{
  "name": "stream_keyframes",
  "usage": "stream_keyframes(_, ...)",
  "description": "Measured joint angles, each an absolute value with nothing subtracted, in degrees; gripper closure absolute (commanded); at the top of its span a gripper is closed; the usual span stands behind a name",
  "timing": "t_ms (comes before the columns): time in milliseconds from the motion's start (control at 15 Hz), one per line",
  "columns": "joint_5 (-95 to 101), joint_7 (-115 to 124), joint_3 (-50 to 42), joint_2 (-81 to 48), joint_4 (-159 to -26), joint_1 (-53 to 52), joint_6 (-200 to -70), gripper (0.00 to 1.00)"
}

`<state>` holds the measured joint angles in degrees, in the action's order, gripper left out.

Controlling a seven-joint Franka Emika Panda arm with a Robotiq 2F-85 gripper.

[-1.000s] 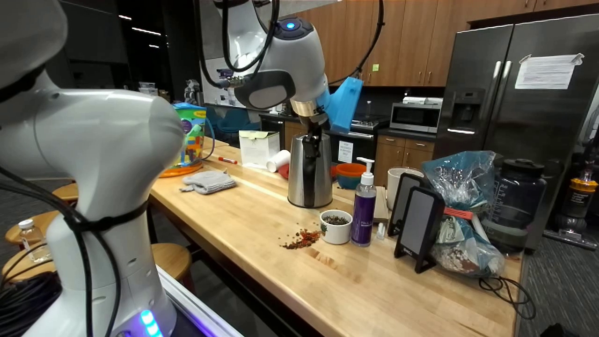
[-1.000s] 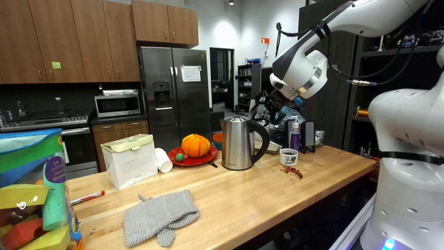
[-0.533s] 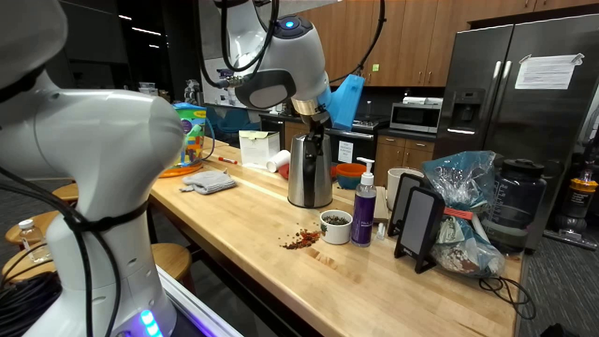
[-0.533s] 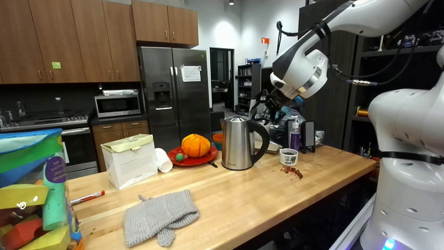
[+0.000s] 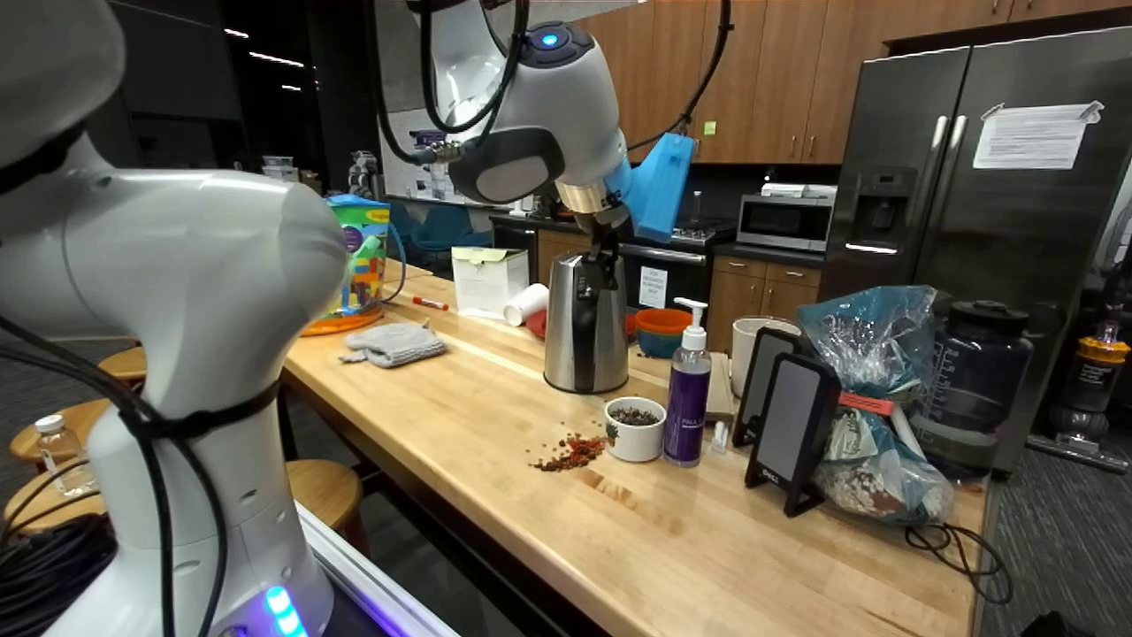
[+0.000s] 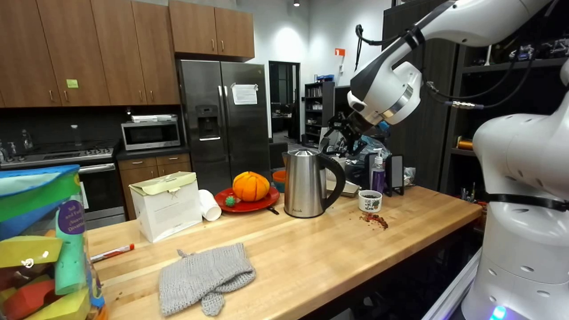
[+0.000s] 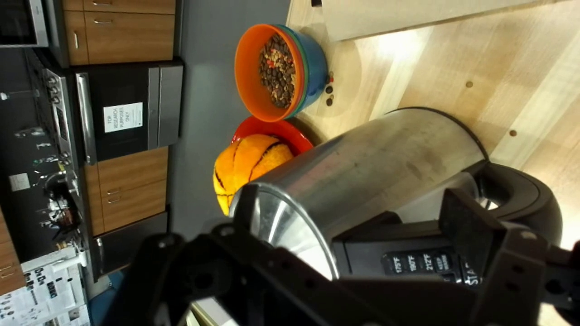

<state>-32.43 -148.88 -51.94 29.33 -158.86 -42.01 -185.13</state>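
Going from left to right in an exterior view, there is first a see-through bag of toy blocks point(image 6: 71, 218), then, on the wooden worktop point(image 6: 306, 262), a marker point(image 6: 112, 253), a white box point(image 6: 169, 211), a grey knitted mitt point(image 6: 206, 278), a white cup point(image 6: 209, 205) lying on its side, and a red plate point(image 6: 249, 206) which carries an orange pumpkin point(image 6: 250, 186). To the right of the plate stands the steel kettle point(image 6: 305, 184), upright on the same worktop. The tool point(image 7: 352, 206) is over the top of the kettle's black handle point(image 6: 341, 178); its fingers point(image 7: 471, 226) are wide apart and, as it seems, they hold nothing. Farther right are a small white bowl point(image 6: 370, 204) with dry leaves point(image 5: 634, 416), red spice point(image 6: 376, 219) scattered in front of it, and a purple pump bottle point(image 6: 378, 178).

In my judgement, the main danger is a low sideways move: a finger could strike the handle and tip the kettle, toward the pumpkin or toward the small white bowl. The kettle's metal side looks smooth, so a hold on it may slip.

In the wrist view, the tool is dark and blurred at the bottom and covers a part of the kettle's buttons point(image 7: 423, 264). In an exterior view, the kettle partly hides a stack of bowls point(image 6: 278, 182), and the bag is cut off by the edge. I cannot tell whether the fingers touch the handle, nor whether the kettle's top is open.
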Motion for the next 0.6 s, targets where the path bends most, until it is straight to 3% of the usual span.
stream_keyframes(600,-27.1,-148.8,-40.9,31.7,-158.8,-27.6,-172.7,0.00)
